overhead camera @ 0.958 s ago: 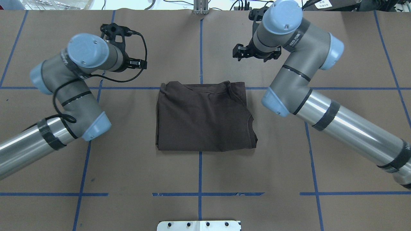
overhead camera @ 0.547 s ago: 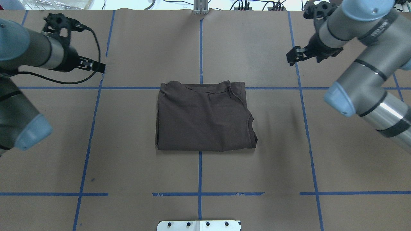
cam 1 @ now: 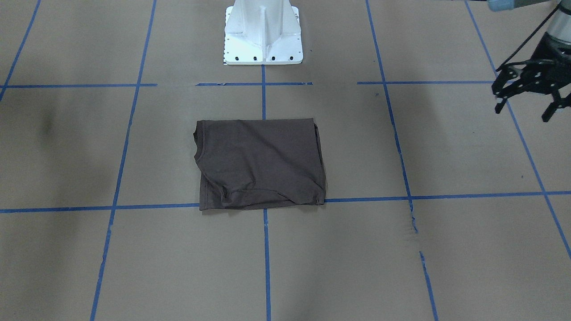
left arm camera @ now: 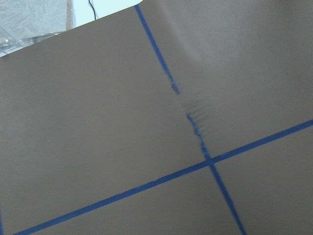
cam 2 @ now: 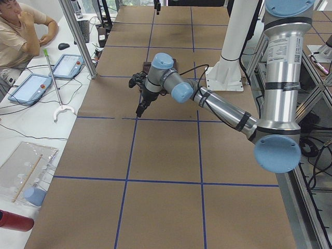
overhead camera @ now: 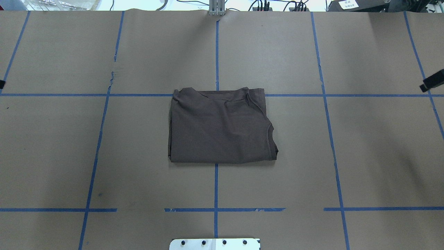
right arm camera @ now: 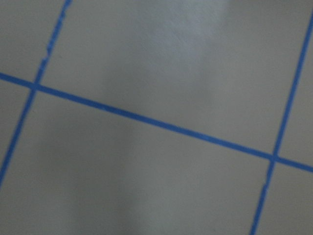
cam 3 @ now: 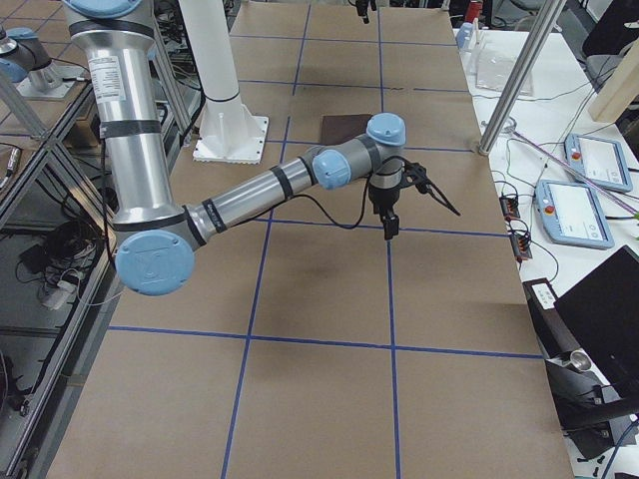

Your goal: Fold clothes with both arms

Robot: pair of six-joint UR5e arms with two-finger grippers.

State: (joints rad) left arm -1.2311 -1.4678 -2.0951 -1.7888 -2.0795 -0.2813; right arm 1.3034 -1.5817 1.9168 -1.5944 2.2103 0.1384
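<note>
T-shirt (overhead camera: 220, 126): I see it folded into a dark brown rectangle. It lies flat on the brown paper of the table (overhead camera: 312, 156), straight out from the white pedestal base (cam 1: 263, 33) and apart from it.
Left gripper (cam 1: 523, 112): far out on the base's left side, it hangs above the paper with its two fingers spread.
Right gripper (cam 3: 388, 228): far out on the base's right side, it points down over the paper. Its fingers are spread.
Clearance: both grippers are well apart from the T-shirt.
Wrist cameras: they give me paper and blue tape lines (left arm camera: 146, 188), and the left one also clear plastic and a white surface past the paper's edge; the right one is blurred.
</note>
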